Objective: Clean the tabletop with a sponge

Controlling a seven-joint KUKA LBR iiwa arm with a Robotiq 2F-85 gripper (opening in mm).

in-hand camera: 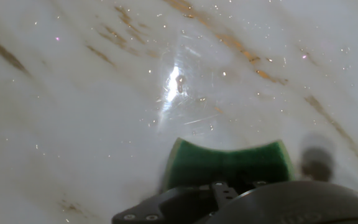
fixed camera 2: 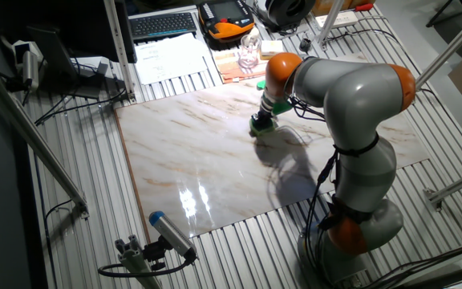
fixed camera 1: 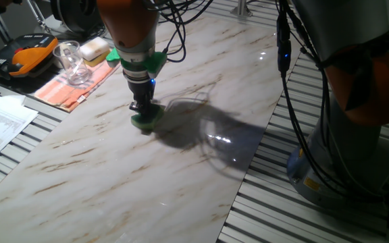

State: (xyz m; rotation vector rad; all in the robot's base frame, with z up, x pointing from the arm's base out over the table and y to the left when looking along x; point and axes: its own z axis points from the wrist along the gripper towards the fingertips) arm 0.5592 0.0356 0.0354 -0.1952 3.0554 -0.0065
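The green sponge (fixed camera 1: 146, 121) lies pressed flat on the white marble-look tabletop (fixed camera 1: 113, 169), a little back of its middle. My gripper (fixed camera 1: 142, 111) points straight down and is shut on the sponge from above. From the other side, the sponge (fixed camera 2: 261, 125) sits under the gripper (fixed camera 2: 262, 119) near the tabletop's (fixed camera 2: 191, 160) far part. In the hand view the sponge (in-hand camera: 229, 163) fills the lower middle, its dark scouring layer edging the top, with the glossy tabletop (in-hand camera: 73, 93) beyond. The fingertips are hidden behind the hand's housing there.
At the slab's back left lie an orange striped cloth (fixed camera 1: 69, 88), a clear glass cup (fixed camera 1: 73, 62) and a pale yellow sponge block (fixed camera 1: 94, 48). Papers (fixed camera 1: 2, 125) rest on the grey slatted surface at left. The arm's base (fixed camera 1: 343, 155) stands right of the slab.
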